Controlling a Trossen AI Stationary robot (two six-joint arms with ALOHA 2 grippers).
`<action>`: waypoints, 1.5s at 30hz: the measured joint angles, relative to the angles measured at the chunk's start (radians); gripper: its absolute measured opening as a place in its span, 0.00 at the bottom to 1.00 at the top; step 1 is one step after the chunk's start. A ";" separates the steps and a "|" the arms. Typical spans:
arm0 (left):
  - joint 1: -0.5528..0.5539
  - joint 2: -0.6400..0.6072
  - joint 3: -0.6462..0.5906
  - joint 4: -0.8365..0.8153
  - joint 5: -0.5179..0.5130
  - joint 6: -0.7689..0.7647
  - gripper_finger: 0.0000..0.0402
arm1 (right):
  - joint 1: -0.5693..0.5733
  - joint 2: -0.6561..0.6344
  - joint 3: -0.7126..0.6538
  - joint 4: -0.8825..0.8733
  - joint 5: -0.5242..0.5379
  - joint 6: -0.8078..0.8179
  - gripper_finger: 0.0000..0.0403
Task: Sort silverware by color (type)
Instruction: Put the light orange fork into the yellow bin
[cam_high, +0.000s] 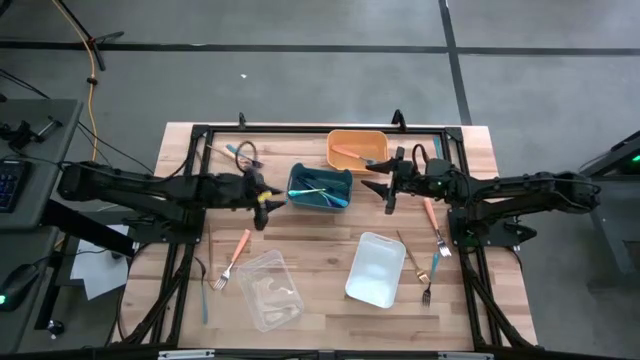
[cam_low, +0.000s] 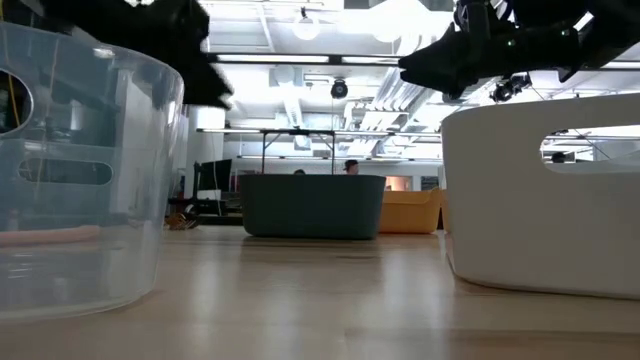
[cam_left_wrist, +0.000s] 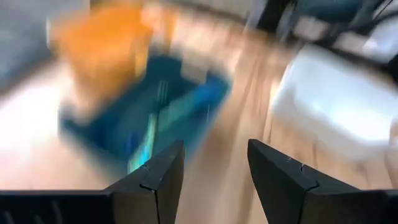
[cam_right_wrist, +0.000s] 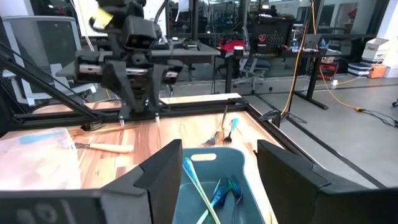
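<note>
Silverware still unsorted included a salmon-handled fork (cam_high: 234, 256) below the left gripper (cam_high: 268, 203), toward the clear bin (cam_high: 268, 290), and several pieces (cam_high: 436, 232) beside the white bin (cam_high: 373, 268), under the right arm. We saw both the left and the right gripper (cam_high: 385, 181) empty with fingers apart, flanking the teal bin (cam_high: 320, 187). We judged the left nearer that fork, whose long axis ran diagonally.

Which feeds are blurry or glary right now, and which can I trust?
Left wrist view: heavy motion blur; the blue bin, orange bin and white bin are smeared. Low view: bright ceiling lights, arms in silhouette, clear bin distorts things behind. High and right wrist views: sharp, evenly lit.
</note>
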 joint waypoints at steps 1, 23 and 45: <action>-0.018 0.007 0.026 -0.099 -0.003 -0.067 0.42 | 0.000 0.000 0.000 0.000 0.000 0.000 0.50; -0.535 0.157 0.061 -0.702 -0.156 -1.120 0.42 | 0.000 0.000 0.000 -0.011 0.002 0.074 0.50; -0.335 0.418 0.061 -0.634 -0.038 -0.934 0.42 | 0.000 0.000 0.000 -0.019 0.002 0.071 0.50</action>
